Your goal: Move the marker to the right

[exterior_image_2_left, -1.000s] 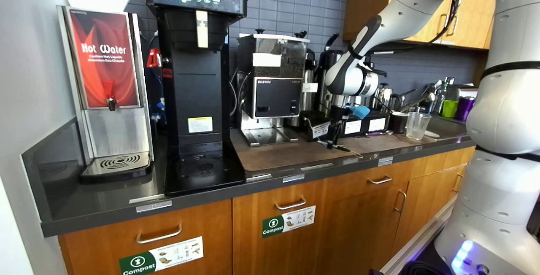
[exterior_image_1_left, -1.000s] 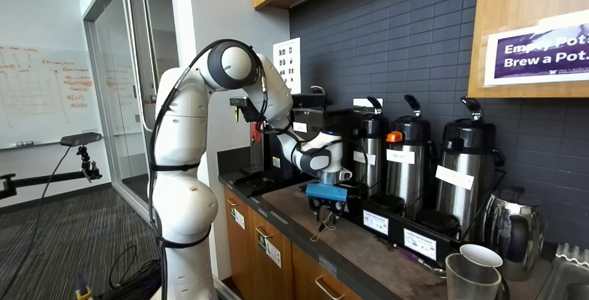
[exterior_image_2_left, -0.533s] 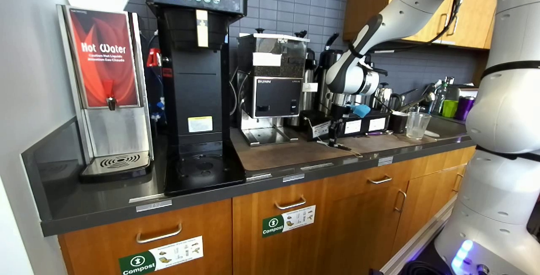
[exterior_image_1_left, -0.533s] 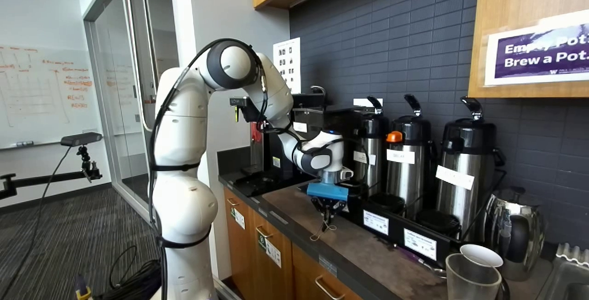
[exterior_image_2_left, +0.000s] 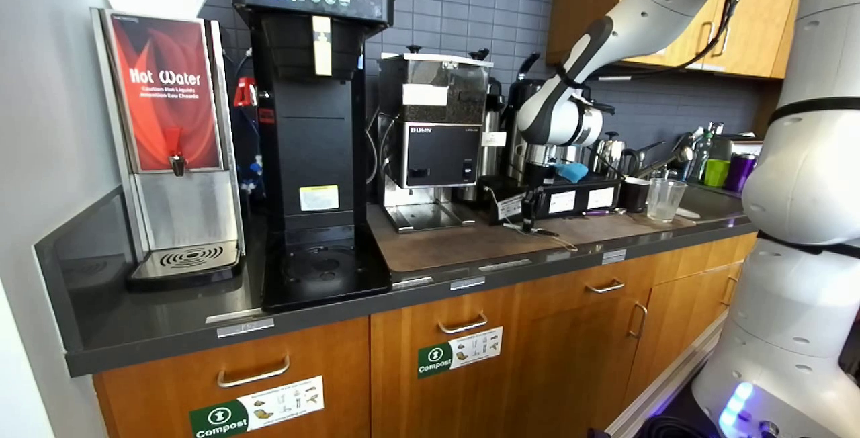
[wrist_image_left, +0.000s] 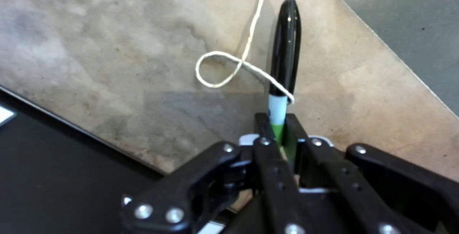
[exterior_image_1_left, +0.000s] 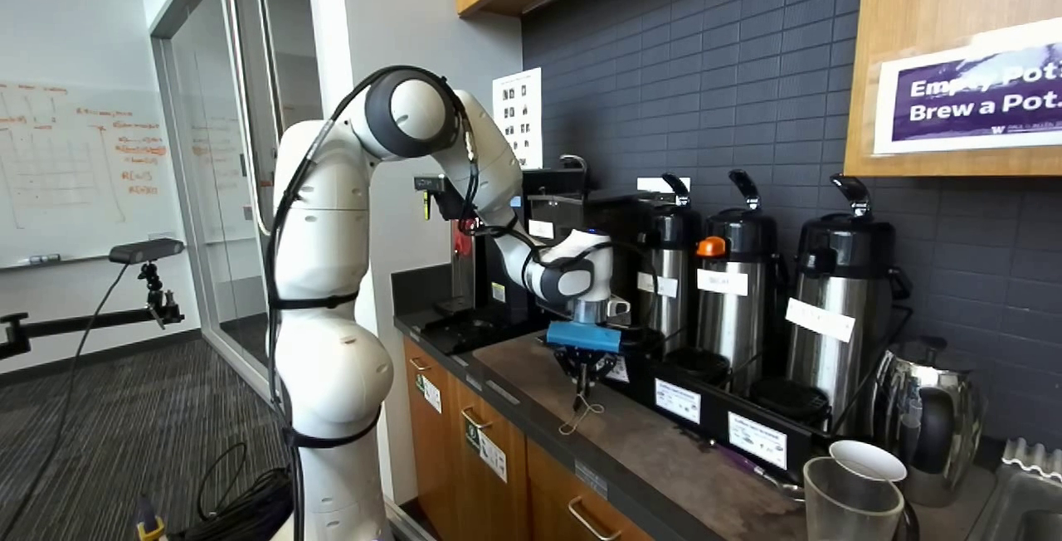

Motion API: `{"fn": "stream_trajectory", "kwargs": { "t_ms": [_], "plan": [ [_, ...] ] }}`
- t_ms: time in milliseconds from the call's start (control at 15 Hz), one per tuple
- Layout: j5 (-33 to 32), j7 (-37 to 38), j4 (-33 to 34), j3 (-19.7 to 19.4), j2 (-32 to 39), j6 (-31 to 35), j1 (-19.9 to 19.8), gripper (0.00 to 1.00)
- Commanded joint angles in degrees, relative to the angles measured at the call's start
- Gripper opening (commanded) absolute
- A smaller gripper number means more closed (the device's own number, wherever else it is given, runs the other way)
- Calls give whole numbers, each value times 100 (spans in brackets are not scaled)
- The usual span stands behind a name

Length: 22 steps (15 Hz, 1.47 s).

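Observation:
In the wrist view the marker (wrist_image_left: 285, 47) has a glossy black cap, a pale blue band and a green barrel. My gripper (wrist_image_left: 277, 121) is shut on it, and the barrel disappears between the two finger pads. The cap sticks out beyond the fingertips, over the brown mat. A thin cream string (wrist_image_left: 256, 15) runs from the cap's tip area and loops across the marker. In both exterior views the gripper (exterior_image_1_left: 579, 404) points down close to the mat; the marker (exterior_image_2_left: 549, 233) is a small dark sliver beside the fingers there.
Behind the gripper runs a black dispenser rack (exterior_image_1_left: 713, 416) with steel coffee pots (exterior_image_1_left: 738, 300). A grinder (exterior_image_2_left: 440, 149) stands close by. Further along the counter are a clear glass (exterior_image_1_left: 853, 499), a white-rimmed cup (exterior_image_1_left: 867, 460) and a steel kettle (exterior_image_1_left: 921, 416). The counter's dark front edge (exterior_image_1_left: 572, 475) is near.
The jaws have gone from apart to shut around the marker. After that, the arm and gripper have shifted slightly to the left in an exterior view.

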Motion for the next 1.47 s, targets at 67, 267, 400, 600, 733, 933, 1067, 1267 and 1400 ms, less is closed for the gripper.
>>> {"fn": "stream_trajectory", "kwargs": {
  "t_ms": [67,267,400,600,733,933,1067,1267,1400],
  "plan": [
    [-638,642,-45,6,-672,-610,93,3],
    [-922,901,-20,-27,-920,-926,113,3],
    [-995,969,-5,-43,-1096,-1105,123,3],
    [-1017,911,46,-57,-1287,-1228,158,3],
    [-947,741,86,-61,-1375,-1314,209,3],
    [-771,414,157,-86,-1487,-1527,326,3],
    [-681,50,183,-120,-1564,-1697,394,3],
    [-500,-860,181,-235,-1723,-2098,457,3],
    [-478,-1477,186,-314,-1808,-2391,453,3]
  ]
}}
